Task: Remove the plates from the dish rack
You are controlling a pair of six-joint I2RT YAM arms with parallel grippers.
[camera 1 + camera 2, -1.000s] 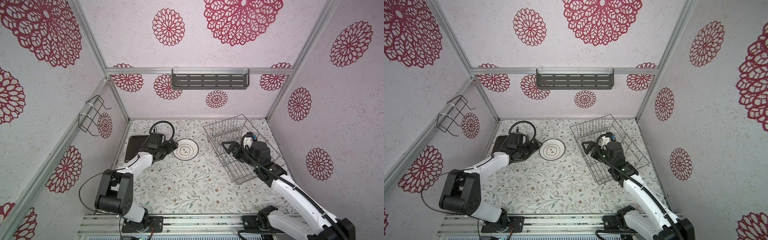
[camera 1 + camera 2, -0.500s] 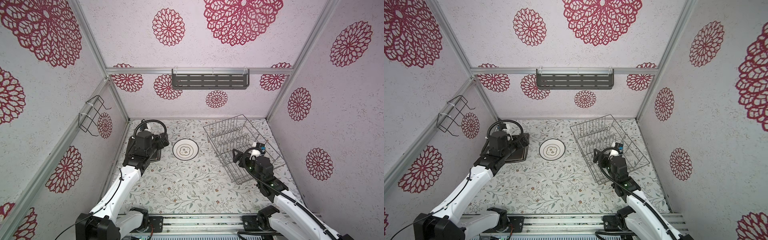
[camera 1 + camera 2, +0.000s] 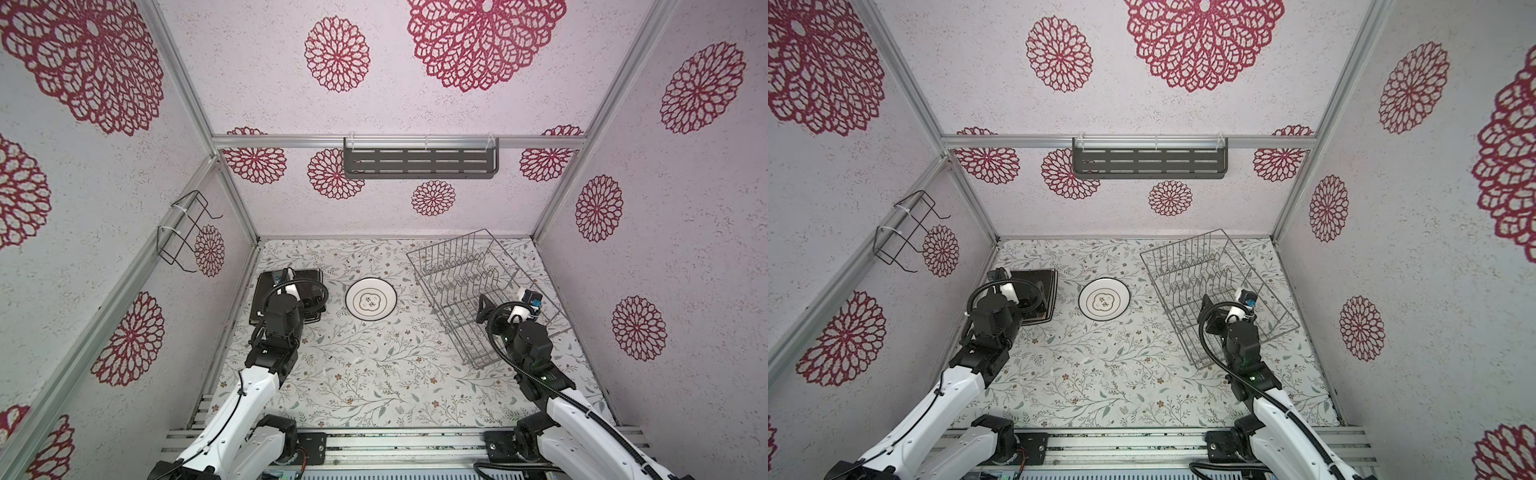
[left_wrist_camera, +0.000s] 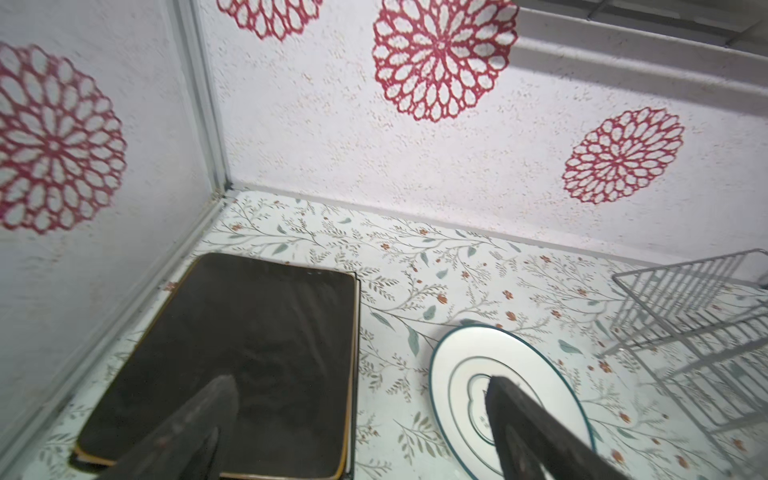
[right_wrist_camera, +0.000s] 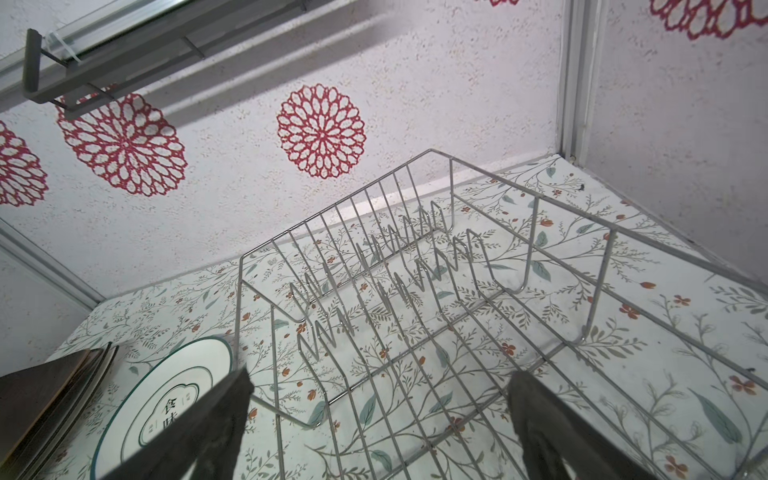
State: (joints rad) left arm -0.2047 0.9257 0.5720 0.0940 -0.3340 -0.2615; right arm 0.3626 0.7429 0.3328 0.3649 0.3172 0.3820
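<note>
Dish rack [image 5: 415, 291] check: in the right wrist view and in both top views every slot between the tines is bare, with no plate standing in it. The rack sits on the right of the desk [image 3: 374, 374], its long axis running obliquely from the far middle toward the near right, one long side close to the right wall. The right hand [image 5: 380, 376] hovers over the near half of the rack, fingers wide, nothing between them. The plates all lie left of the rack. The square ones form a flat stack [image 4: 249, 332] in the far left corner, black on top with paler edges showing beneath; we cannot count them. The round plate [image 3: 371, 300] lies flat between stack and rack, apart from both. The left hand [image 4: 359, 382] is wide and empty too, above the right part of the stack, and is the nearer hand to both stack and round plate. We judge the unloading done: nothing is left for the right hand to lift. Open room for pulling back is the bare near middle of the desk; the rack rim and the left wall beside the stack are the edges to mind
</note>
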